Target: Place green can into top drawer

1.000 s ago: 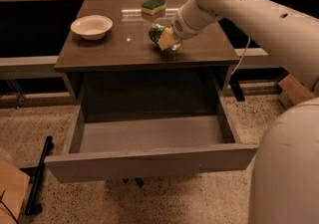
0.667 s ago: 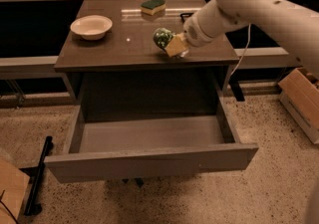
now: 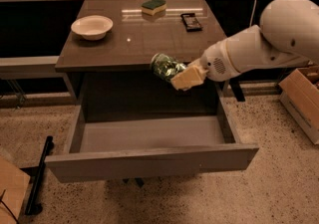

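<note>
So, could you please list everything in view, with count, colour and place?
table: 1, dark brown, centre.
top drawer: 1, grey, open under the tabletop.
bowl: 1, cream, tabletop left.
sponge: 1, green-topped yellow, tabletop far edge.
flat object: 1, black, tabletop right.
green can: 1, green-and-white, tilted, at table's front edge above drawer.
cardboard box: 1, brown, floor right.
arm: 1, white, entering from right.
gripper: 1, cream, shut on green can.

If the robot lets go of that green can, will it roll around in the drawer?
Probably. The green can is round and lies tilted in the gripper above the open top drawer, so it may land sideways and roll on the flat floor. It looks small, so likely light.
</note>
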Tool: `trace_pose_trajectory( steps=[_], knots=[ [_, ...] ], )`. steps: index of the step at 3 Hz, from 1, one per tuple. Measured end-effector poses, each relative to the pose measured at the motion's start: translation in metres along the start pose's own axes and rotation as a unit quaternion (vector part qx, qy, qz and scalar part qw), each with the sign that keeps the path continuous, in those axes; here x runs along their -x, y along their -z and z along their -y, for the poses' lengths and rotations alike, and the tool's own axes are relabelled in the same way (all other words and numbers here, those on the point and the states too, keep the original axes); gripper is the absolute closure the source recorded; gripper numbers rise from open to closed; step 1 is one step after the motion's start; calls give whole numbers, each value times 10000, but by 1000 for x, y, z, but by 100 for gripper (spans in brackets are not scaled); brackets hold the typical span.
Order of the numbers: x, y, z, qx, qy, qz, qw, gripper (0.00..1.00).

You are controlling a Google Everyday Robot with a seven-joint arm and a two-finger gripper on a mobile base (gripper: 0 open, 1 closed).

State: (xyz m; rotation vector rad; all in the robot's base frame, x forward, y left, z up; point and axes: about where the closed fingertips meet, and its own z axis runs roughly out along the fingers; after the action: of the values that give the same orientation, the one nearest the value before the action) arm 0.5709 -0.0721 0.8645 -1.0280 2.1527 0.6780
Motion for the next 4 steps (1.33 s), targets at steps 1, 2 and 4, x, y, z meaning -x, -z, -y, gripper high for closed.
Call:
trace_pose_trajectory(
  steps=[1,2,4],
  knots=[
    [-39,4,-31,210,46,-335,9992,100],
    [-68,-20,-15,-207,-196,-846,9960,100],
    [-99,-76,34,-737,-1495,-1209,9786,100]
  ],
)
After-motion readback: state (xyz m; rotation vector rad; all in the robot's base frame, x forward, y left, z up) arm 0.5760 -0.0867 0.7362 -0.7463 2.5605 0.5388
